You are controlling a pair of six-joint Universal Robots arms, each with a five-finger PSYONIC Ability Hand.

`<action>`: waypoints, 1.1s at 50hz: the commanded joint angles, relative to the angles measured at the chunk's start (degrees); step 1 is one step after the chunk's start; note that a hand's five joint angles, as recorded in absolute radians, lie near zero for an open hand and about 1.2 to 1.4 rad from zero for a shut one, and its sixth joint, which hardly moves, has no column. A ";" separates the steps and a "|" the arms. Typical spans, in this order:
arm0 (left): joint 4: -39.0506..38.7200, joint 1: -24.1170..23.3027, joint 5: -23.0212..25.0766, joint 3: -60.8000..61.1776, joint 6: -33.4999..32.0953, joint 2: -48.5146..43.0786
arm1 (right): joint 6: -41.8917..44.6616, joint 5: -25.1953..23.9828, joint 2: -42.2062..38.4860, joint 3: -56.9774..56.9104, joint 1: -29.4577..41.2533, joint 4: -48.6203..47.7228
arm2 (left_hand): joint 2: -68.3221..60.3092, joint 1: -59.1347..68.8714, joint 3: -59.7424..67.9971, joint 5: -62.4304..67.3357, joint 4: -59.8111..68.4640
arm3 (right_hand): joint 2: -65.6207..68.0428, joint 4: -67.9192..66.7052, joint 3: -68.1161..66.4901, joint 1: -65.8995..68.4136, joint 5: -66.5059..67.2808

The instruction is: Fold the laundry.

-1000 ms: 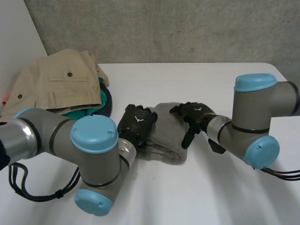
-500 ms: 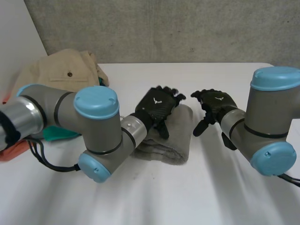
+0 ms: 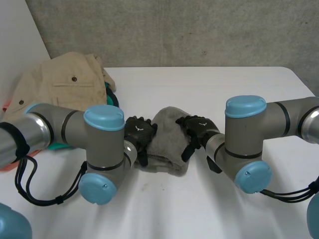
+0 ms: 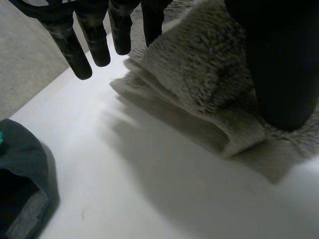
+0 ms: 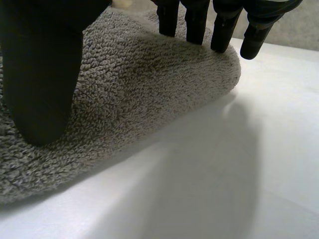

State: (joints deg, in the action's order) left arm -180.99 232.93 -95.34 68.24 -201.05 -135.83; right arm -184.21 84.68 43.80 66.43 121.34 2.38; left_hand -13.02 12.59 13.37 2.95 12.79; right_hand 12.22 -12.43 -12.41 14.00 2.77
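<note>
**Grey arms, blue caps, black hands**

Our left arm point(image 3: 65, 132) and right arm point(image 3: 271, 119) are thick grey tubes, their joints closed by round light-blue caps point(image 3: 103, 117). Our left hand point(image 3: 138, 135) and right hand point(image 3: 198, 129) are black, each with a small white mark point(image 3: 138, 128) on its back and blunt, banded fingers point(image 4: 72, 52).

The white counter point(image 3: 209, 84) carries a folded grey towel point(image 3: 167, 137) near its middle and a pile of clothes point(image 3: 62, 89) at its far left corner.

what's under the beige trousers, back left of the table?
A teal garment pokes out from under the edge of the beige trousers. What else is in the pile, and how far it extends, is covered by the trousers and the left arm.
</note>
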 commanded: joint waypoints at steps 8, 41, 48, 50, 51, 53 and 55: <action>1.08 0.24 3.23 1.45 3.82 12.95 | 2.39 8.81 16.39 12.38 -1.45 -1.50 | -0.39 0.82 0.04 0.46 0.62 | -2.22 2.43 2.41 -4.00 -2.77; 0.82 6.39 35.67 8.13 15.43 23.42 | -19.34 4.00 5.59 14.87 0.65 -10.73 | -1.74 2.17 1.39 1.81 1.96 | 1.39 -1.18 -1.20 -0.39 0.84; 0.73 6.30 35.67 8.75 15.52 23.77 | -19.43 6.54 5.94 12.76 1.09 -10.82 | -1.74 2.17 1.39 1.81 1.96 | 1.40 -1.19 -1.20 -0.38 0.85; 0.73 6.30 35.75 8.75 15.52 23.77 | -19.52 6.63 5.50 11.53 1.53 -10.73 | -1.74 2.17 1.39 1.81 1.96 | 1.40 -1.19 -1.20 -0.38 0.85; 0.73 6.22 35.75 8.75 15.52 23.77 | -19.52 6.63 5.33 11.18 1.80 -10.73 | -1.74 2.17 1.39 1.81 1.96 | 1.56 -1.35 -1.37 -0.22 1.01; 0.64 6.22 35.75 8.75 15.60 23.77 | -19.08 6.63 4.10 10.39 2.59 -10.82 | -1.74 2.17 1.39 1.81 1.96 | 1.90 -1.69 -1.70 0.12 1.35; 0.64 6.22 35.75 8.75 15.61 23.77 | -18.82 6.81 2.35 9.25 2.76 -10.82 | -1.74 2.17 1.39 1.81 1.96 | 4.74 -4.53 -4.54 2.96 4.19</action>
State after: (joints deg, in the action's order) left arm -180.27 239.21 -59.64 76.96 -185.52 -112.09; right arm -203.56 91.29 48.91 77.98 123.11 -8.43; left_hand -12.99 12.58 13.37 2.75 12.65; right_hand 12.33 -12.47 -12.47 14.00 2.80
